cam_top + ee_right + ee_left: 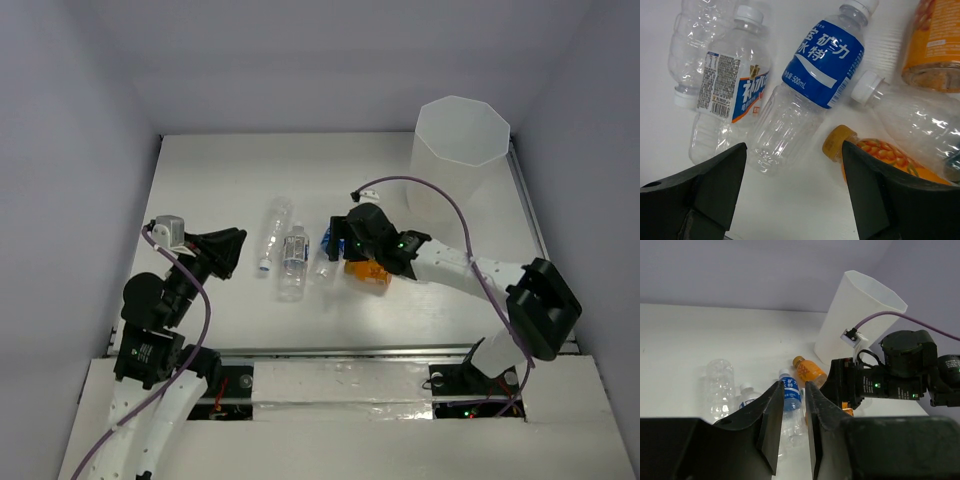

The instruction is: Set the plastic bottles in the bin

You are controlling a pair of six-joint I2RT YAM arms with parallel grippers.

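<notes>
Several plastic bottles lie in a cluster mid-table. In the right wrist view I see a blue-labelled bottle (825, 65), a white-and-blue-labelled bottle (735, 85), a bare clear bottle (695, 40), another clear bottle (910, 110), an orange-capped bottle (875, 155) and a second orange bottle (932, 45). My right gripper (794, 147) hangs open and empty just above them, its right finger beside the orange cap. From above it (340, 248) covers part of the cluster. The white bin (460, 150) stands upright at the back right. My left gripper (792, 385) is empty, jaws a narrow gap apart, left of the bottles (228, 252).
White enclosure walls surround the white table (220, 180). The right arm's purple cable (440, 200) arcs in front of the bin. In the left wrist view the right arm's wrist (890, 375) sits between the bottles and the bin (860, 315).
</notes>
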